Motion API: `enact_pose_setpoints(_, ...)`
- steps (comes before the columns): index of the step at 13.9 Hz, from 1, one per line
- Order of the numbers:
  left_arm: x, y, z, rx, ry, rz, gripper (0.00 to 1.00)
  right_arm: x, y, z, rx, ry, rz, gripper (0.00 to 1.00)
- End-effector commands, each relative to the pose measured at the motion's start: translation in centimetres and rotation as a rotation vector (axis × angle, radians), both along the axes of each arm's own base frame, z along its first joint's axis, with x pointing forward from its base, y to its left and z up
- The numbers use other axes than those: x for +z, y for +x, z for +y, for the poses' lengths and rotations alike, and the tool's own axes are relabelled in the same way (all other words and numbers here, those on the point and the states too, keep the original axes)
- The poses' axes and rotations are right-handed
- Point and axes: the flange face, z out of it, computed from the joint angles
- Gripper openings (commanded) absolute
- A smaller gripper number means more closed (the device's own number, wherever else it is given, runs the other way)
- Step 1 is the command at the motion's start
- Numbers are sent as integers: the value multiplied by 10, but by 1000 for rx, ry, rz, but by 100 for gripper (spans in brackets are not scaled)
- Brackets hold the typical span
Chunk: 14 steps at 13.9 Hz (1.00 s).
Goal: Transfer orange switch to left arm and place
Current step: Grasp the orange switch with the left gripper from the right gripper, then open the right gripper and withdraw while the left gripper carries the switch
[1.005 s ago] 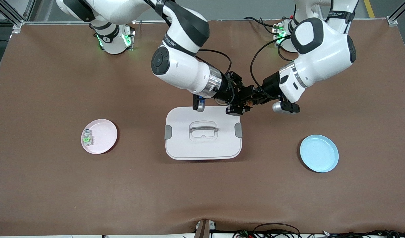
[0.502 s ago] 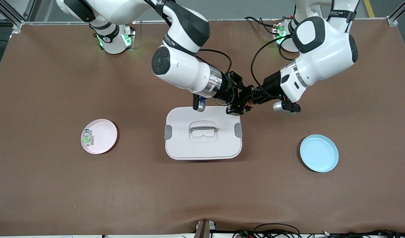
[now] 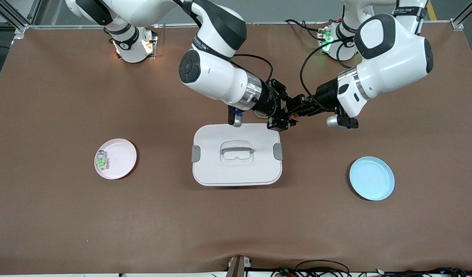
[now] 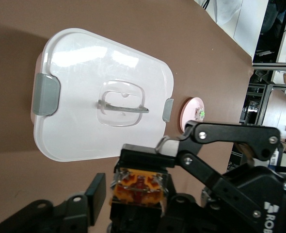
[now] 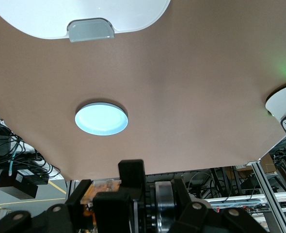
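Note:
The orange switch (image 3: 292, 115) hangs in the air just off the white box's (image 3: 220, 173) corner toward the left arm's end, over bare table. My right gripper (image 3: 279, 116) is shut on the orange switch (image 5: 104, 187) and holds it out sideways. Facing it, my left gripper (image 3: 300, 109) has its fingers on either side of the orange switch (image 4: 138, 184). One left finger (image 4: 97, 191) stands a narrow gap away from it; the other is hidden. The box (image 4: 85, 73) lies closed below, with nothing touching it.
A pink plate (image 3: 120, 169) toward the right arm's end carries a pale switch with a green centre (image 3: 101, 160). A blue plate (image 3: 372, 178) lies toward the left arm's end, nearer the front camera than the grippers. Brown table surrounds the box.
Both grippers have shifted slightly toward the left arm's end, keeping the switch between them. The left gripper's fingers have narrowed around the switch.

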Motion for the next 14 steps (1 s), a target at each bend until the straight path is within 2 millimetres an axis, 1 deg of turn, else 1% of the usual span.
enact_pose_setpoints(1, 8, -1, 13, -1, -6, -11, 37, 2, 7, -4, -22, 9, 12, 0)
enact_pose_setpoints(3, 11, 2, 20, 11, -6, -18, 35, 2, 8, -4, -23, 9, 9, 0)
enact_pose_setpoints(4, 12, 3, 21, 12, -6, -22, 30, 2, 8, -4, -23, 9, 9, 0)
enact_pose_setpoints(6, 14, 7, 33, -2, -2, -60, 9, 2, 8, -5, -23, 8, 7, 0)
enact_pose_setpoints(7, 12, 10, 40, -15, 1, -83, 2, 2, 8, -5, -24, 9, 6, 0)
enact_pose_setpoints(8, 11, 12, 44, -23, 2, -97, 0, 2, 9, -5, -25, 10, 5, 12)
enact_pose_setpoints(9, 11, 14, 47, -23, 2, -103, 0, 2, 8, -4, -24, 8, 4, 96)
enact_pose_setpoints(10, 10, 16, 49, -21, 3, -101, 0, 2, 7, -3, -21, 8, 0, 100)
enact_pose_setpoints(14, 1, 23, 60, -44, 9, -128, 0, 3, 8, -3, -26, 13, -6, 100)
